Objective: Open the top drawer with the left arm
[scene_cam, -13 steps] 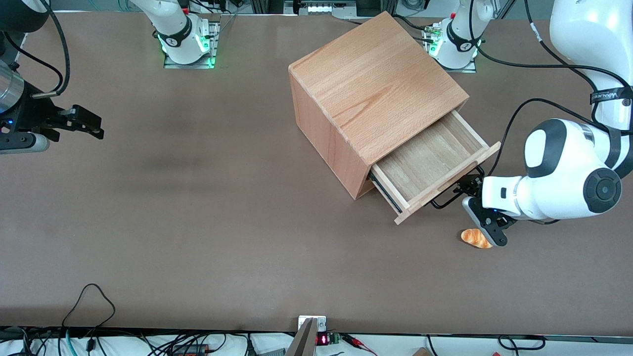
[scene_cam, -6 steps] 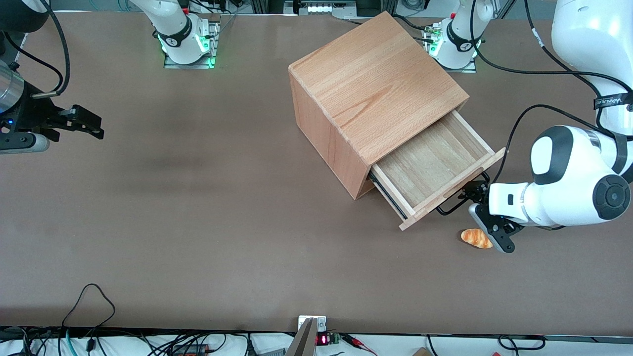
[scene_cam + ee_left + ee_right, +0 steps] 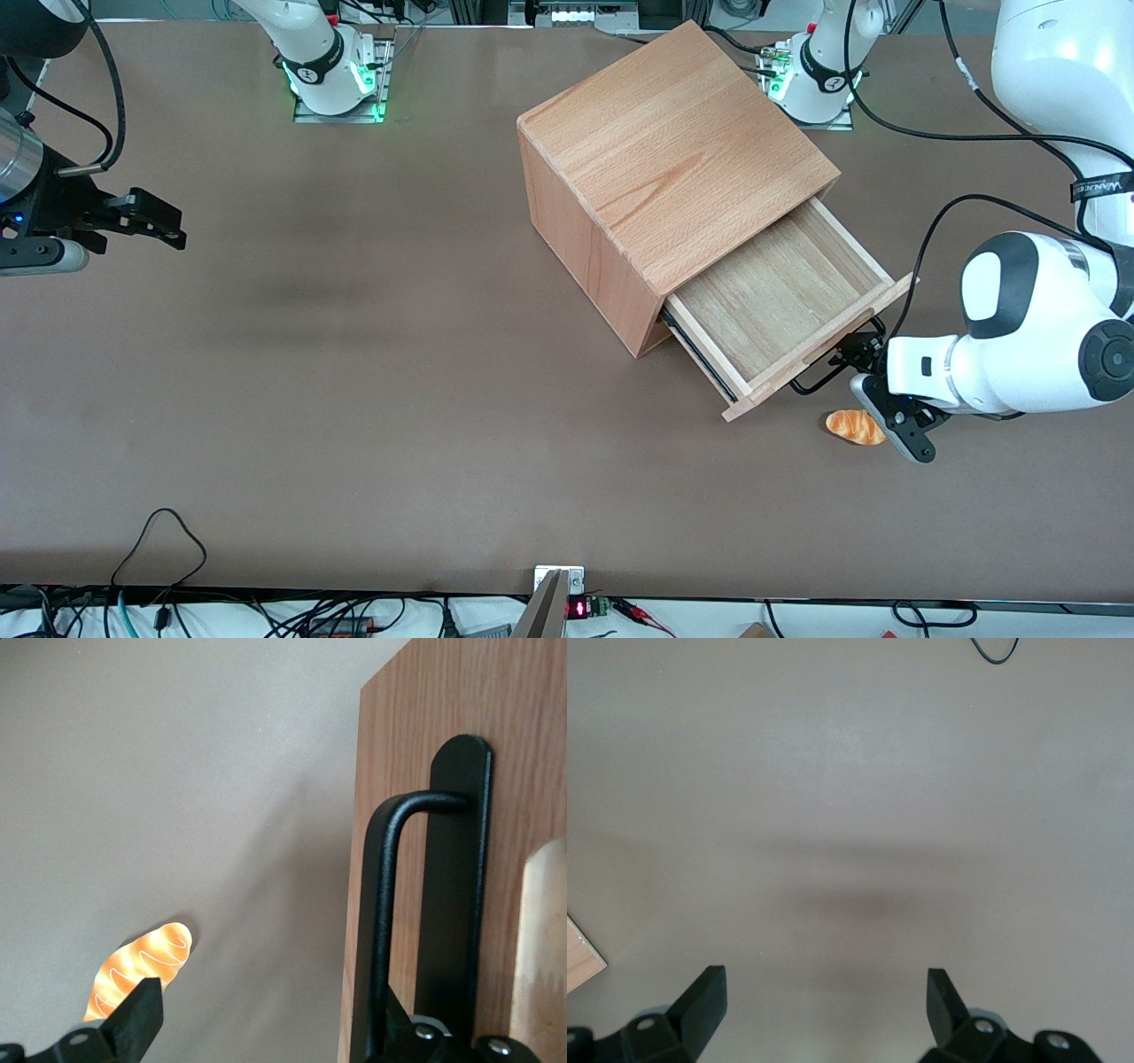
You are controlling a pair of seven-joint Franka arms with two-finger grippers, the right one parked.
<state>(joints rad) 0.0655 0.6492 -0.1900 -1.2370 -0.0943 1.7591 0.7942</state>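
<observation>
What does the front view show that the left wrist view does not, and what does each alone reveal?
Front view only: the wooden cabinet and the top drawer's bare inside, pulled out.
Left wrist view only: a close look at where the black bar handle mounts to the drawer front.
Both: the handle, the left gripper at it, and an orange bread-like item on the table.

Orange striped bread-like item (image 3: 854, 426) on brown table (image 3: 354, 354), cables (image 3: 159, 532) at table's front edge.

Bread (image 3: 855, 426) lies just beside end effector (image 3: 858, 353) at drawer handle (image 3: 828, 372)
</observation>
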